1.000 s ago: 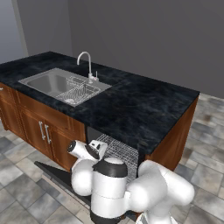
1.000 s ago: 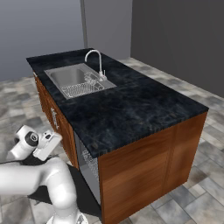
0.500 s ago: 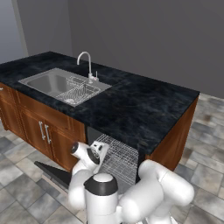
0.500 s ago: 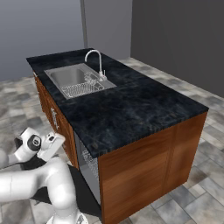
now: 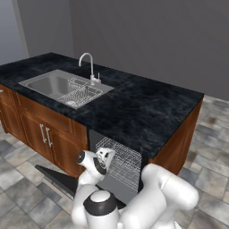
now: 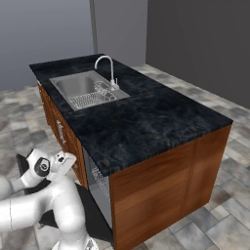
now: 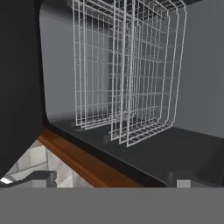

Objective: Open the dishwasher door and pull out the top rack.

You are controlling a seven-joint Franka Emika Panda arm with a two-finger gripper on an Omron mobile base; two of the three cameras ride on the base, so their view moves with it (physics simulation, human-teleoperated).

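The dishwasher door (image 5: 53, 175) hangs partly open, a dark panel sloping up and outward from its bottom hinge; it fills the left side of the rolled hand view as the dishwasher door (image 7: 17, 87). Inside the tub, the top rack (image 5: 120, 152) of thin white wire sits pushed in over the lower basket. In the hand view the top rack (image 7: 151, 74) is the right-hand grid. My gripper (image 5: 105, 155) hovers open in front of the tub opening, facing the racks and touching nothing. My gripper (image 6: 63, 161) is left of the opening. Its fingertips (image 7: 41, 177) stand wide apart.
The black stone counter (image 5: 134, 107) overhangs the dishwasher, with a steel sink (image 5: 58, 85) and faucet (image 5: 87, 65). Brown cabinet doors (image 5: 44, 138) stand left of the opening and a wooden end panel (image 6: 166, 190) on the other side. Grey tile floor (image 5: 18, 197) surrounds the island.
The hand has shifted a little toward the dishwasher opening and the arm's elbow has dropped lower. The jaws stayed open; door and racks have not moved.
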